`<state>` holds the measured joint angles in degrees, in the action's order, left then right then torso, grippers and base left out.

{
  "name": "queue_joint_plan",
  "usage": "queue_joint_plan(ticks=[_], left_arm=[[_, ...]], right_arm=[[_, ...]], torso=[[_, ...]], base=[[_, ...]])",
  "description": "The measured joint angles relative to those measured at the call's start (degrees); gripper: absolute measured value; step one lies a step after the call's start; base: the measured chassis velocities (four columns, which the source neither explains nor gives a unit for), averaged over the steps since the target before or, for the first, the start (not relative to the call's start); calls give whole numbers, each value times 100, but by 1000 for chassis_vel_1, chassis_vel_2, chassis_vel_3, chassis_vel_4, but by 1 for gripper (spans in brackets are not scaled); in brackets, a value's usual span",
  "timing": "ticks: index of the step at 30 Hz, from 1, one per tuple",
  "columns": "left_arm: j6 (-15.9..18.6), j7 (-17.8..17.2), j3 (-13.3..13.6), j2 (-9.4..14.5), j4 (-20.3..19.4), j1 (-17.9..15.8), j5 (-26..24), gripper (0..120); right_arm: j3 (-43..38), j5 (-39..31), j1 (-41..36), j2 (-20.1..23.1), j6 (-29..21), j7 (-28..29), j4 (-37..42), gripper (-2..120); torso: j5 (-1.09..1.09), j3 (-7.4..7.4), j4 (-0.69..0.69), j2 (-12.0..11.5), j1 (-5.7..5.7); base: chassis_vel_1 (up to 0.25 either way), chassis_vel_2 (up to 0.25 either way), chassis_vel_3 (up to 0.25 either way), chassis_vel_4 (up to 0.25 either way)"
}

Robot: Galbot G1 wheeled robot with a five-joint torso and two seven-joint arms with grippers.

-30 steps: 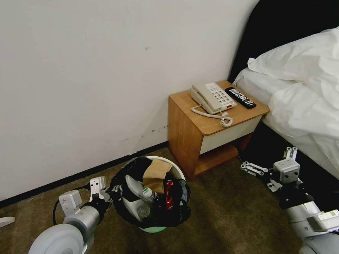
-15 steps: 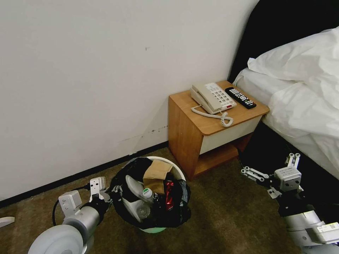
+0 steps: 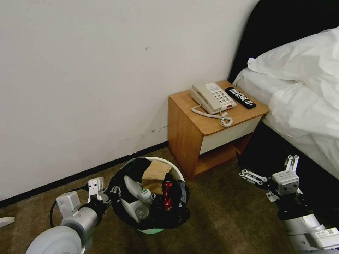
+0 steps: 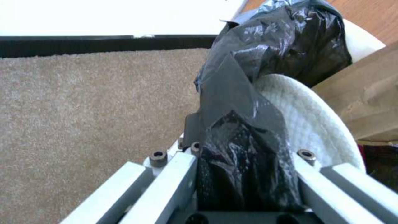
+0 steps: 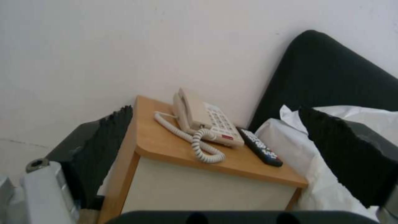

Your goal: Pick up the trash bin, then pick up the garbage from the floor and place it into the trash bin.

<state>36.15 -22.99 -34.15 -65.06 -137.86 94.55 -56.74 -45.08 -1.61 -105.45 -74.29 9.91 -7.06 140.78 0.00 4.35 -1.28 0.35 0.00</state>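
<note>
Black glossy plastic lined the trash bin [image 3: 150,192], which stood on the brown carpet [image 3: 219,218] near the wall [image 3: 88,88], just beside the wooden bedside table [image 3: 208,130]. Inside the bin lay the garbage: a brown paper bag [image 3: 155,174], a white slipper [image 3: 132,194], a plastic bottle [image 3: 144,203] with a green label and something red and shiny [image 3: 167,195]. The left tool [image 3: 106,195] was at the bin's left side, and its fingers [image 4: 174,180] were clamped on the rim, with the black bag [image 4: 244,161] pressed between them. In the left wrist view the white slipper [image 4: 307,124] showed just behind the bag.

The right tool [image 3: 272,169] hung above the carpet on the right, in front of the dark bed base [image 3: 268,148] and well apart from the bin. Its two black pads [image 5: 104,149] stood wide apart and held nothing. On the table a beige telephone [image 3: 212,97] with a curly cord rested beside a black remote control [image 3: 241,97]. The bed [image 3: 303,98] with white sheets stood just to the right of the table.
</note>
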Motion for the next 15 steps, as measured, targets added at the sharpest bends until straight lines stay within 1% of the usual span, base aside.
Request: queue_joint_plan(ticks=[9,15], left_arm=[[-12,40,-9,1,-28,93,33,4],[-20,60,-61,36,-50,136,37,4]], right_arm=[[2,161,-47,-60,49,-130,6,100],[-9,214,-48,-64,48,-189,11,100]], torso=[[0,0,0,0,0],[0,0,0,0,0]], base=[[0,0,0,0],[0,0,0,0]])
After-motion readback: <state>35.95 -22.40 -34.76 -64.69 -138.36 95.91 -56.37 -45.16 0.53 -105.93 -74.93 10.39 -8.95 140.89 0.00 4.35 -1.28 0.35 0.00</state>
